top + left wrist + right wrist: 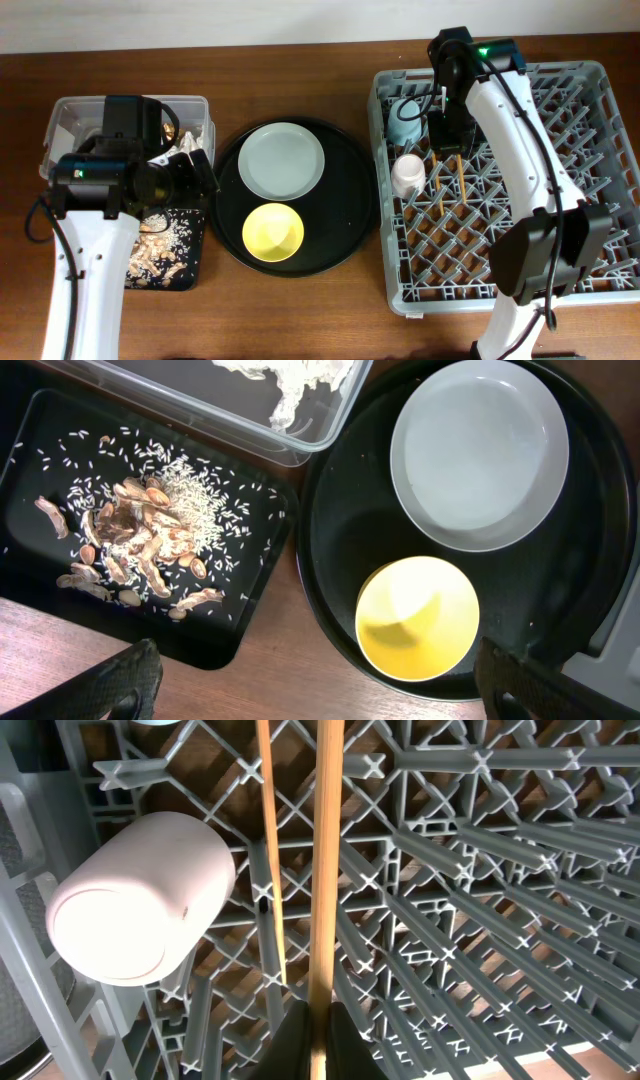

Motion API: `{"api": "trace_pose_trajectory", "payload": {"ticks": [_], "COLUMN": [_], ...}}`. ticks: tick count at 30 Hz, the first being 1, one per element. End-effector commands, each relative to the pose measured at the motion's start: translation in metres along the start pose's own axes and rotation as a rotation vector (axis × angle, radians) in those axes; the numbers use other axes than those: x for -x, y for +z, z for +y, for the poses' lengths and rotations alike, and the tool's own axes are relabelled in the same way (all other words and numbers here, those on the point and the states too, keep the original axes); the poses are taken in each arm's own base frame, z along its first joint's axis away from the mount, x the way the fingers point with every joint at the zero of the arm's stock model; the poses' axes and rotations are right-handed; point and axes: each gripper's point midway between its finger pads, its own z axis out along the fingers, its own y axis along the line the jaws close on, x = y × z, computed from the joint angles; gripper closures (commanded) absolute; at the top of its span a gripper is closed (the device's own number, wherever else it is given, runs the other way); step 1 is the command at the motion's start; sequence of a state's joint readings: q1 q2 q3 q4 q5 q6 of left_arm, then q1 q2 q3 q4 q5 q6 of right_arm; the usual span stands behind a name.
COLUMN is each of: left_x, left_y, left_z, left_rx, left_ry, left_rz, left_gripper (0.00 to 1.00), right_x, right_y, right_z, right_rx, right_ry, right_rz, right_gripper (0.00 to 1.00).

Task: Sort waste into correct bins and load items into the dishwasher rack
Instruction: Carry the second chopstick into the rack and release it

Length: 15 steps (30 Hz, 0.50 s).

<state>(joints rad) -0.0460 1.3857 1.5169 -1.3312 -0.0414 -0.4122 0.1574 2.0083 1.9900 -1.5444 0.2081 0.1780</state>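
In the grey dishwasher rack (590, 180) my right gripper (319, 1040) is shut on one wooden chopstick (322, 870). The other chopstick (268, 850) lies on the lattice just left of it. A pink cup (135, 900) stands upside down by the rack's left wall, with a light-blue cup (405, 118) behind it. My left gripper (325, 695) hangs open over the table between the shallow black tray (40, 420) and the yellow bowl (418, 618). Food scraps (140, 535) and rice lie in that tray. White tissue (290, 380) sits in the clear tub (70, 112). The grey plate (480, 455) lies beyond the bowl.
Plate and bowl rest on a large round black tray (350, 195) between the bins and the rack. The left arm covers part of the clear tub in the overhead view. Bare wooden table (300, 320) runs along the front edge.
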Motion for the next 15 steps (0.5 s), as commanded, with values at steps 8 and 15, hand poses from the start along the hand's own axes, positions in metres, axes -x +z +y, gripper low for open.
{"api": "trace_pose_trajectory", "payload": {"ticks": [8, 15], "left_x": [0.003, 0.003], "left_y": [-0.002, -0.002], "left_z": [0.001, 0.001], "left_rx": [-0.002, -0.002], "left_ry": [-0.004, -0.004], "left_rz": [-0.01, -0.01], "left_gripper": [0.01, 0.01], "right_x": [0.0, -0.005], "right_y": [-0.007, 0.031], "right_z": [-0.006, -0.002], "right_rx": [0.008, 0.002], "right_ry": [0.002, -0.032], "right_rz": [-0.017, 0.023], "right_gripper": [0.96, 0.96]}}
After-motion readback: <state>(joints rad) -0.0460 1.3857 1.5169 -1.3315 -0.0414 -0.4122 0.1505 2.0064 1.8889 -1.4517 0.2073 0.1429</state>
